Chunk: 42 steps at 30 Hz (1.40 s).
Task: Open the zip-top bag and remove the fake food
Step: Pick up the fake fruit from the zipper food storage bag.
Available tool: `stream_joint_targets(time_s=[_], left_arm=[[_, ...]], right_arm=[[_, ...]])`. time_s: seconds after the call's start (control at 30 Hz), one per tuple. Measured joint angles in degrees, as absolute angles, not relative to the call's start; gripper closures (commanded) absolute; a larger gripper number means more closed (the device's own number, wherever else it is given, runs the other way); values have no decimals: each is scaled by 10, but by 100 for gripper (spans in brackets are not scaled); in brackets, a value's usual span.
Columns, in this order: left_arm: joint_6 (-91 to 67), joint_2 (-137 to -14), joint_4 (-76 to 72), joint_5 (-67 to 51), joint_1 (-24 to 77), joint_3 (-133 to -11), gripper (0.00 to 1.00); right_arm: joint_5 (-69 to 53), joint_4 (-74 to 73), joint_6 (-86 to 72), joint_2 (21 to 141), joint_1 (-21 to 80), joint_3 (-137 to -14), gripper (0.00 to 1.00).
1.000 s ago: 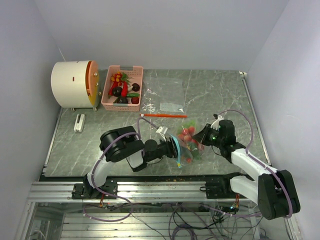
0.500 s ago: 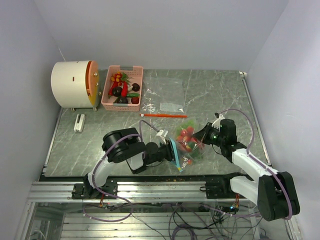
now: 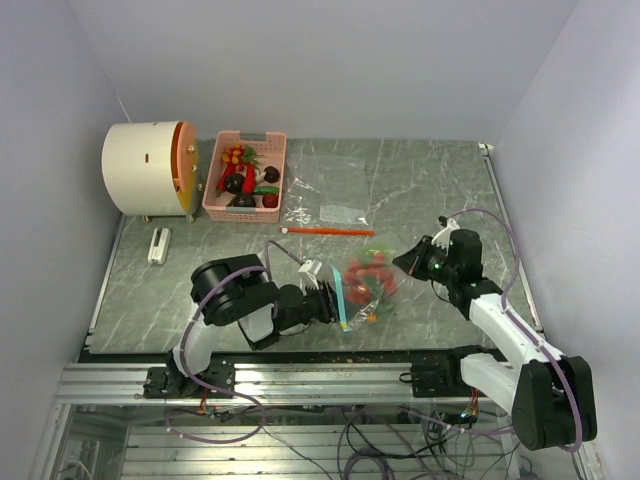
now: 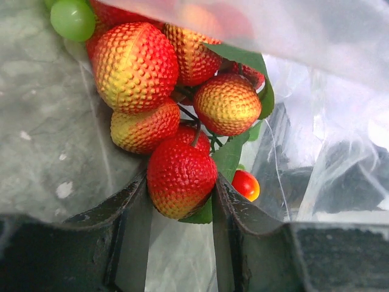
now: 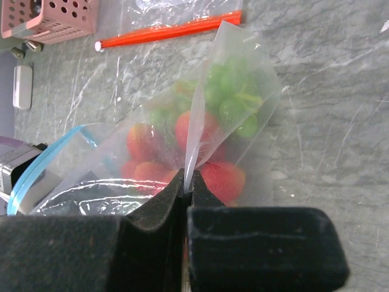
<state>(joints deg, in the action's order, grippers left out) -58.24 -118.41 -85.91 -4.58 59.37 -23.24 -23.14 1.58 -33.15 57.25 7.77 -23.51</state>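
Observation:
A clear zip-top bag (image 3: pixel 368 290) with a blue zip rim (image 3: pixel 340 296) lies open between the arms. It holds fake food: red-yellow strawberries (image 4: pixel 134 67), green grapes (image 4: pixel 73 18) and a small red tomato (image 4: pixel 246 184). My left gripper (image 3: pixel 330 298) reaches into the bag's mouth. In the left wrist view it (image 4: pixel 181 184) is shut on a red strawberry (image 4: pixel 181 173). My right gripper (image 3: pixel 408 262) is shut on the bag's closed end, pinching a fold of film (image 5: pixel 193 140) in the right wrist view (image 5: pixel 185 182). The strawberries (image 5: pixel 222 176) and grapes (image 5: pixel 234 100) show through the film.
A pink slotted basket (image 3: pixel 212 180) with toy fruit stands at the back left beside a white drum with an orange lid (image 3: pixel 148 168). An orange-red rod (image 3: pixel 328 231) and an empty clear bag (image 3: pixel 335 205) lie behind the bag. A small white object (image 3: pixel 159 245) lies at left.
My left gripper went deeper into the bag, then drew back left. My right gripper moved up and away with the bag's end, and the bag shifted a little left.

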Motion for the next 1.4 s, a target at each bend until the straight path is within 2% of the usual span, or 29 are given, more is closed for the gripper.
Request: stream_joint_targets(time_s=[0.3, 0.5, 0.67, 1.07, 1.4], left_arm=[[-572, -1133, -853, -48, 570, -189, 93], [-547, -1026, -813, -52, 560, -193, 93], [-507, -919, -701, -49, 557, -218, 93], [-396, -694, -304, 41, 548, -273, 93], [-370, -610, -167, 73, 510, -273, 93]], right_arm=[[-229, -3, -314, 573, 56, -239, 100], [-229, -3, -309, 573, 50, -239, 100], [-224, -3, -304, 573, 47, -239, 100], [-222, 1, -294, 577, 37, -239, 100], [-225, 6, -293, 581, 30, -239, 100]])
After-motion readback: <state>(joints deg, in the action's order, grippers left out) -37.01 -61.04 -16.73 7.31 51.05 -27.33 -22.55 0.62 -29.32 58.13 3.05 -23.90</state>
